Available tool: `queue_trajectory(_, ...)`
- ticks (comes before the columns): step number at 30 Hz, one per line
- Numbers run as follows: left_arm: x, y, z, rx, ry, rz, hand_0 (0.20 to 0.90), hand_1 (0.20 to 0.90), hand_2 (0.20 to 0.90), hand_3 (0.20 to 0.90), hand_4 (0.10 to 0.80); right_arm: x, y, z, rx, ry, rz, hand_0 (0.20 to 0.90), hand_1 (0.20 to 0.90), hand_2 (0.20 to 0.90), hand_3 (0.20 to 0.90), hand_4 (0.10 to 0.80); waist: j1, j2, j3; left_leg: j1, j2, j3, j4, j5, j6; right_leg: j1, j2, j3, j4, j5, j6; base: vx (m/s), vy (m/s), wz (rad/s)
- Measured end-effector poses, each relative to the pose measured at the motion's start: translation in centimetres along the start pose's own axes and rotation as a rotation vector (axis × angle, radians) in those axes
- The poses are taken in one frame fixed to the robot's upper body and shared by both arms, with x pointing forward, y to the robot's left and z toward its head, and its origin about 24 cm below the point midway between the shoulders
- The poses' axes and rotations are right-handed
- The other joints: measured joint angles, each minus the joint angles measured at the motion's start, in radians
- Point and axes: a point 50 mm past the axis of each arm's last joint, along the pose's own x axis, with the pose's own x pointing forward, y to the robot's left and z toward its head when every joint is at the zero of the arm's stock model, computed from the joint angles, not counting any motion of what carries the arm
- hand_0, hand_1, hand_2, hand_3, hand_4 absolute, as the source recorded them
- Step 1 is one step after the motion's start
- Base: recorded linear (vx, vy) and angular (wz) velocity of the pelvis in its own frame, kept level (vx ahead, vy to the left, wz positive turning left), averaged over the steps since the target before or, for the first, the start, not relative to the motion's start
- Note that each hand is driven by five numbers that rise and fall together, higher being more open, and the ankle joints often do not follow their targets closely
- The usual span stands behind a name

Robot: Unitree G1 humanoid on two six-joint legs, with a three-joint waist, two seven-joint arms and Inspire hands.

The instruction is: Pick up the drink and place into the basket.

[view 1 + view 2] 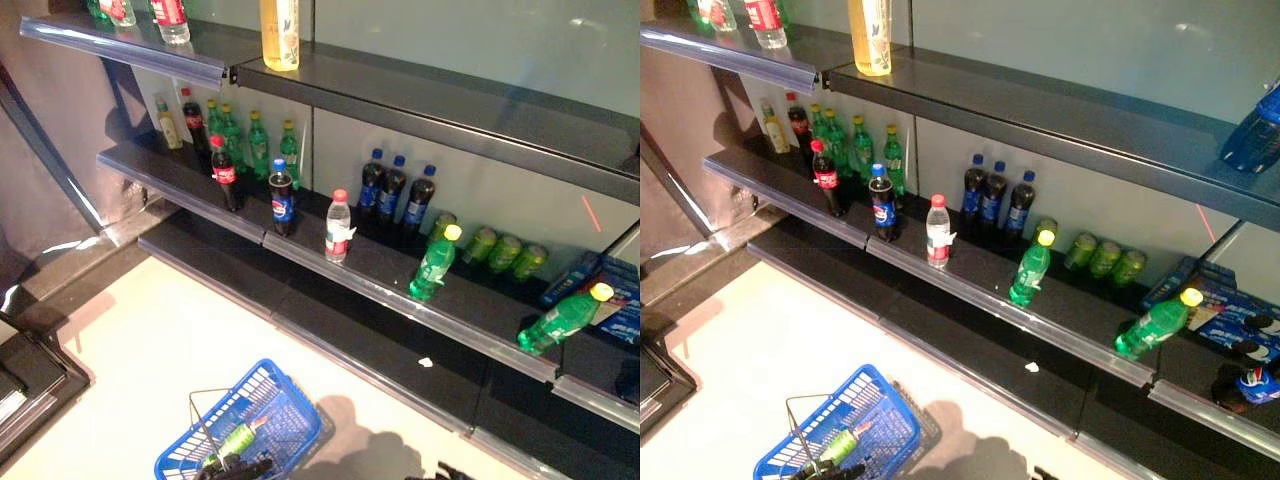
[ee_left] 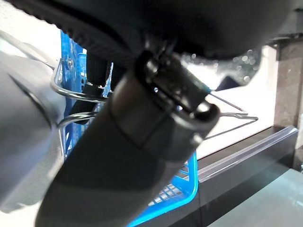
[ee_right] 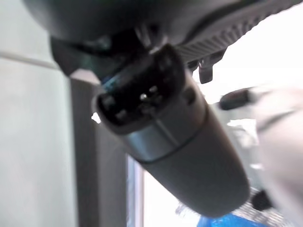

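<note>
A green drink bottle (image 1: 236,440) lies in the blue basket (image 1: 290,415), just beside the left hand (image 1: 232,468), whose fingers curl round the wire handle (image 1: 200,425). The right hand (image 3: 180,142) shows close up; its grip I cannot tell. Bottles line the shelf (image 1: 400,290) beyond

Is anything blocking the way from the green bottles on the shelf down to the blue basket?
Nothing visible does. The green bottles stand at the shelf's front edge; bare floor lies between shelf and basket, whose top is open, one green bottle inside.
</note>
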Motion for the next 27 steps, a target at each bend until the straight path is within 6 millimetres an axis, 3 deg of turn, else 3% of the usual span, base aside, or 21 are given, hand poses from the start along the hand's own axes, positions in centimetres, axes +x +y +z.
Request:
queue_trajectory(4,-0.2,-0.4,0.1,-0.002,-0.009,-0.015,0.3,0.3,0.3,0.2,0.1,-0.8,1.2,5.7,-0.058,-0.308,0.03,0.9,0.9,0.9,0.9,0.8,-0.025,0.003,0.011,-0.007,0.001,0.008,-0.001,0.0,0.0,-0.012,0.0,0.006,0.001,0.003,0.0,-0.056,0.004,-0.06)
queue_trajectory(8,-0.5,-1.0,0.0,0.005,-0.021,-0.035,0.3,0.3,0.3,0.2,0.1,-4.0,2.5,12.0,-0.151,-0.62,0.063,0.9,0.9,0.9,0.9,0.8,-0.036,0.007,0.016,-0.004,0.001,0.017,0.0,-0.002,0.001,-0.016,-0.002,0.007,0.001,0.009,0.003,-0.006,0.015,-0.08)
queue_trajectory(12,-0.8,-0.5,-0.4,-0.007,-0.028,-0.024,0.3,0.3,0.3,0.2,0.1,-7.4,2.0,16.4,-0.178,-0.839,0.062,0.9,0.9,0.9,0.9,0.8,-0.055,-0.007,0.011,0.005,0.002,0.03,-0.001,-0.003,0.003,-0.017,-0.003,0.008,0.004,0.012,0.004,0.006,0.017,-0.08)
queue_trajectory(19,-1.2,0.6,-1.2,-0.032,-0.029,0.012,0.3,0.3,0.3,0.2,0.1,-9.8,-0.7,17.7,-0.125,-0.992,-0.123,0.9,0.9,0.9,0.9,0.8,-0.085,-0.016,0.003,0.014,0.005,0.073,-0.007,-0.009,0.005,-0.036,-0.006,0.036,0.003,0.027,0.005,-0.008,0.035,-0.2)
queue_trajectory(27,-1.4,-0.1,-2.5,-0.067,-0.005,0.0,0.3,0.3,0.3,0.2,0.1,-13.6,-2.6,18.9,-0.081,-1.193,-0.335,0.9,0.9,0.9,0.9,0.8,-0.115,0.027,-0.015,0.014,0.007,0.108,-0.007,-0.013,0.007,-0.062,-0.01,0.041,-0.003,0.05,0.008,-0.011,0.035,-0.16)
